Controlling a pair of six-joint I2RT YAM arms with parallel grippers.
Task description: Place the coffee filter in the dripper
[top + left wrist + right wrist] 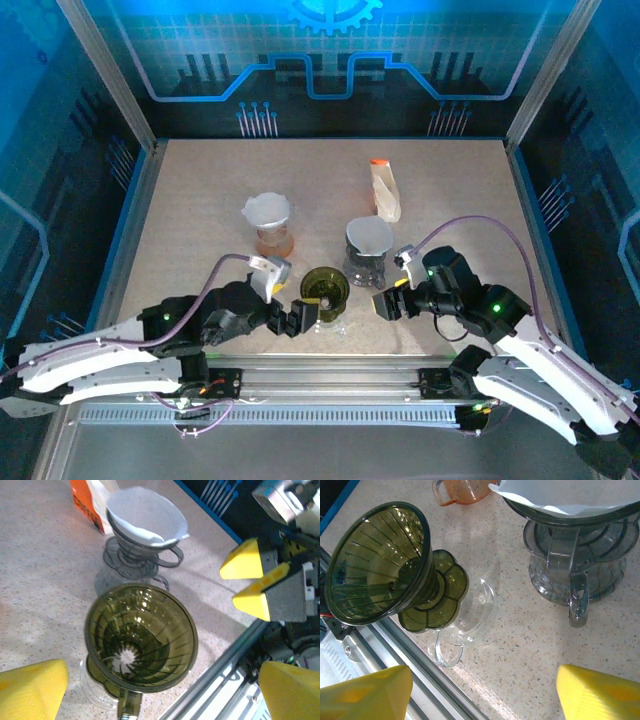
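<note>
Drippers number 3 on the speckled table (200, 190). Nearest the arms is the green dripper (325, 288), seated on a clear glass base (482, 605), its ribbed bowl visible down to the centre hole. At its 1 o'clock stands the grey dripper (366, 264) with a white coffee filter (368, 235) seated in it. At its 10 o'clock stands the orange dripper (273, 241) with a second filter (268, 210). A pouch (385, 192) with an orange cap lies at 12 o'clock from the grey dripper.

The left gripper (301, 318) sits at 9 o'clock of the green dripper, just beside it, jaws released and spread wide, grasping nothing. In its wrist view the yellow fingertips (31, 692) flank the green bowl. The right gripper (391, 297) sits at 3 o'clock of the green dripper, near the grey dripper's foot, jaws likewise parted and grasping nothing.
</note>
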